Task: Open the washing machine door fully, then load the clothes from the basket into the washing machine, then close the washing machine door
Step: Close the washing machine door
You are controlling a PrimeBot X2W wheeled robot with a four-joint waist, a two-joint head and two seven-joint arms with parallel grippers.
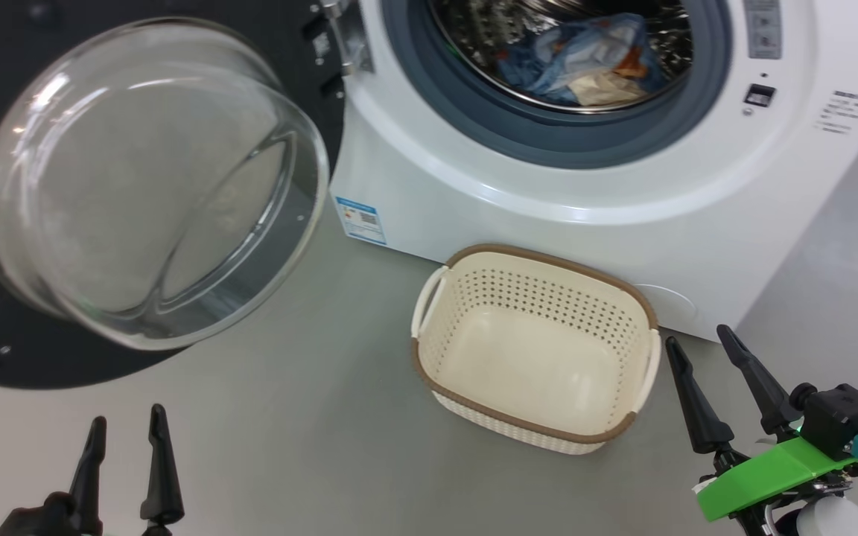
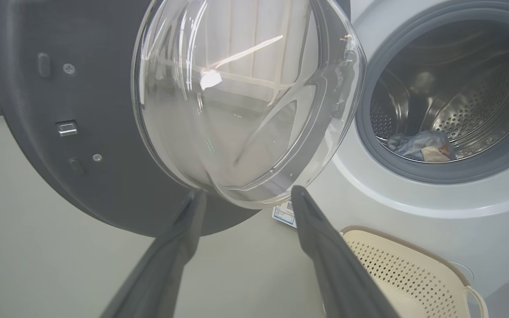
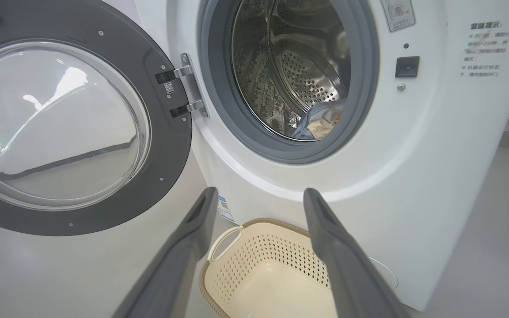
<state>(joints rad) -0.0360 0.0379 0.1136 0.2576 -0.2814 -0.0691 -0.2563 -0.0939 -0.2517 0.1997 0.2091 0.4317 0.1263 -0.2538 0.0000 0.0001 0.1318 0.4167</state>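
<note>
Clothes (image 1: 585, 59) in washing machine (image 1: 548, 193); basket (image 1: 541, 350) before it

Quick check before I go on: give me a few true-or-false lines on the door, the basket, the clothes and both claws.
1. The washing machine door is shut. False: it stands swung wide open, off to the left of the opening.
2. The basket is empty. True.
3. The clothes lie inside the washing machine. True.
4. The right claw grips a garment. False: it is open and holds nothing, hovering beside the basket.
5. The left claw is open and empty. True.
</note>
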